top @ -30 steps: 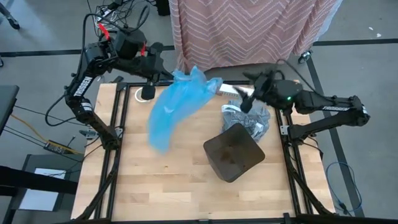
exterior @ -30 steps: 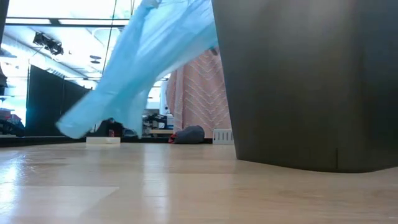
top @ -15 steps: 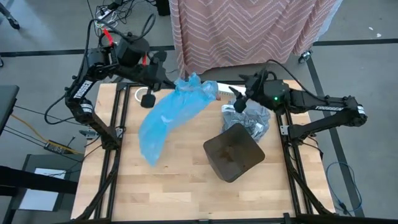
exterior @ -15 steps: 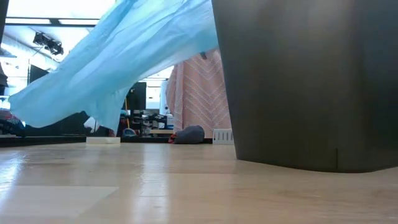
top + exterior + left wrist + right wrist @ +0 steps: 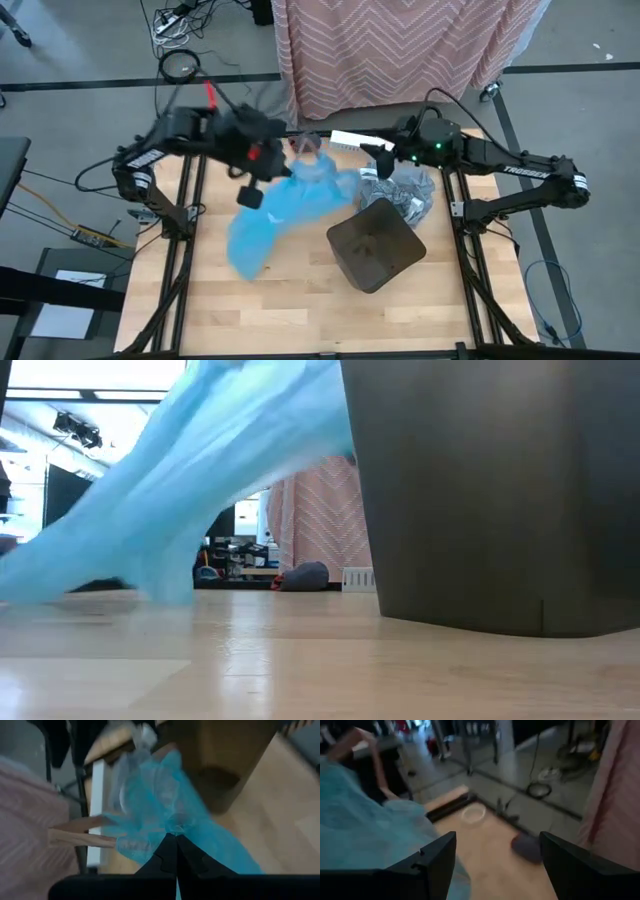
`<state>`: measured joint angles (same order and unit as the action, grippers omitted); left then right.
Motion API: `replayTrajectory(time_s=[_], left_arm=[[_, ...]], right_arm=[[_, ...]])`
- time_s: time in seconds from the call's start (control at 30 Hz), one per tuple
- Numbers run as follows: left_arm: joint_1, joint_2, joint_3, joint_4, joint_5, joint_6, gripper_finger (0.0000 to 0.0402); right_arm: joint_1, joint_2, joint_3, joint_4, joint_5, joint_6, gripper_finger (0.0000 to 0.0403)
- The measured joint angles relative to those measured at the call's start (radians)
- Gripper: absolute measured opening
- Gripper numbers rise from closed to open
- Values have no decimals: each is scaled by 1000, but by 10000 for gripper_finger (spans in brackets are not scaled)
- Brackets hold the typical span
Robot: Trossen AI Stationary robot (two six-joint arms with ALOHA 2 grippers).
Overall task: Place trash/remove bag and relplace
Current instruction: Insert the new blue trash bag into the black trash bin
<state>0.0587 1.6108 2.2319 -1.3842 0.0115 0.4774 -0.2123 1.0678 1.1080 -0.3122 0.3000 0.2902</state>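
Observation:
My left gripper is over the far middle of the table, shut on a bright blue plastic bag, which also shows in the low view and the left wrist view. The dark bin stands right of it, filling the right of the low view. A grey translucent liner lies crumpled on the table behind the bin. My right gripper hovers open above the liner, touching nothing. No scraps of trash show. My left gripper pinches the blue bag by its bunched upper end between the two shut fingers. The bag trails below and toward the table's near left, its lower end down by the table top; whether it touches there, I cannot tell.
A white tape roll lies on the table near its far left corner. A pink patterned cloth hangs beyond the far edge. Bare wood runs along the near side of the table. Black frame rails border both sides.
My left gripper has moved toward the table's near side, staying shut on the blue bag. The bag came along, its hanging end swinging left and downward. My right gripper has shifted a little toward the left, above the grey liner.

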Motion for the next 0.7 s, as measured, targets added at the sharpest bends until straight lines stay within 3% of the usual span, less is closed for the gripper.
replayTrajectory(time_s=[0.17,0.27,0.5,0.7], left_arm=[[-54,0,-138,19,-189,-19,1],[-81,1,-187,49,-249,-23,1],[-152,-5,-207,94,-438,-8,1],[-241,-17,-207,75,-592,8,1]], right_arm=[[0,2,0,-141,-17,36,267],[0,16,-1,-190,-39,61,268],[20,123,-1,-90,-173,76,263],[28,226,-1,11,-302,-29,263]])
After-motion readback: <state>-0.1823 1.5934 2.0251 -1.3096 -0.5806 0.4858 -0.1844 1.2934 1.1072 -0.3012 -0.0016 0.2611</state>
